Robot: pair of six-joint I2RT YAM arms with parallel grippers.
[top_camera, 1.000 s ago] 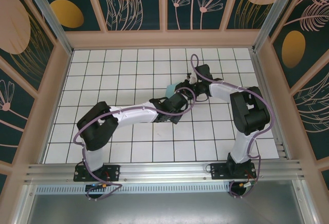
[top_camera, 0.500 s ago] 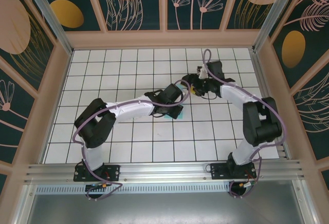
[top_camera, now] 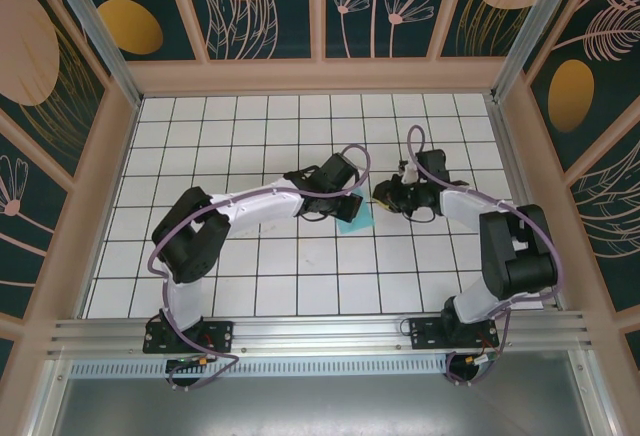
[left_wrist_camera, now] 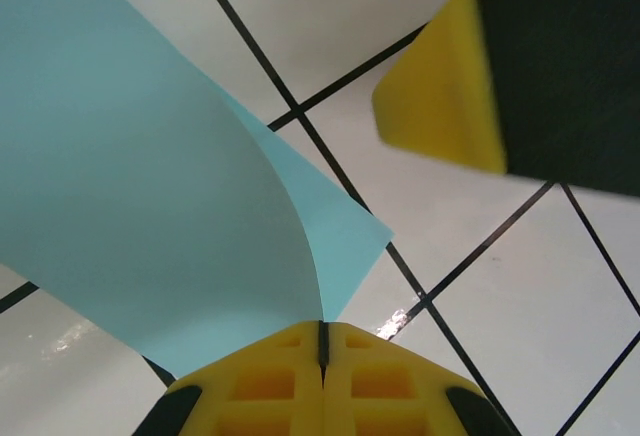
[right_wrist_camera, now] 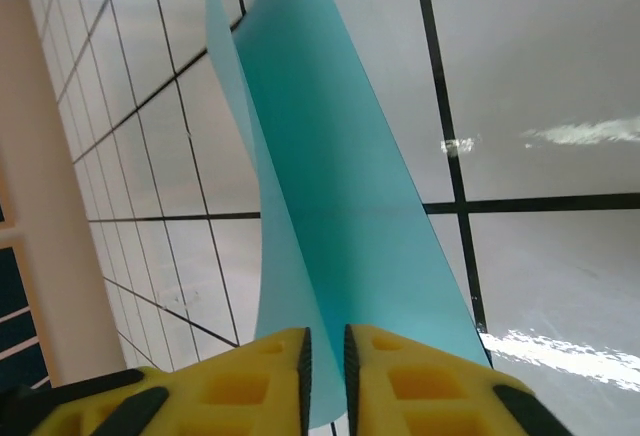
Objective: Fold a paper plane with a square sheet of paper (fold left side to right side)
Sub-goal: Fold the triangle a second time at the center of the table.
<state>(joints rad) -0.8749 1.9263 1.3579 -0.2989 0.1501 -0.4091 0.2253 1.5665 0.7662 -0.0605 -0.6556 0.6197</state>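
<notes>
Since a second ago the two grippers have come closer together. The right gripper [top_camera: 380, 196] has moved to the right, and the left gripper [top_camera: 350, 206] has moved a little away from the bases, bringing the square sheet of paper [top_camera: 358, 219] with it. From above, the sheet is a small turquoise patch just beside the left gripper's tip; the wrist hides the remainder.

In the left wrist view the left gripper [left_wrist_camera: 322, 341] has its fingers pressed together on the sheet [left_wrist_camera: 150, 196]. One leaf curls up from them and another lies flat on the tiled table [left_wrist_camera: 520, 286]. The frame cuts off the sheet's left part. A blurred finger [left_wrist_camera: 440, 96] of the right gripper hangs ahead, apart from the flat corner.

In the right wrist view the fingers of the right gripper [right_wrist_camera: 325, 366] are almost together, and the sheet [right_wrist_camera: 340, 206] runs into the narrow slit between them. Whether they truly clamp it I cannot tell.
</notes>
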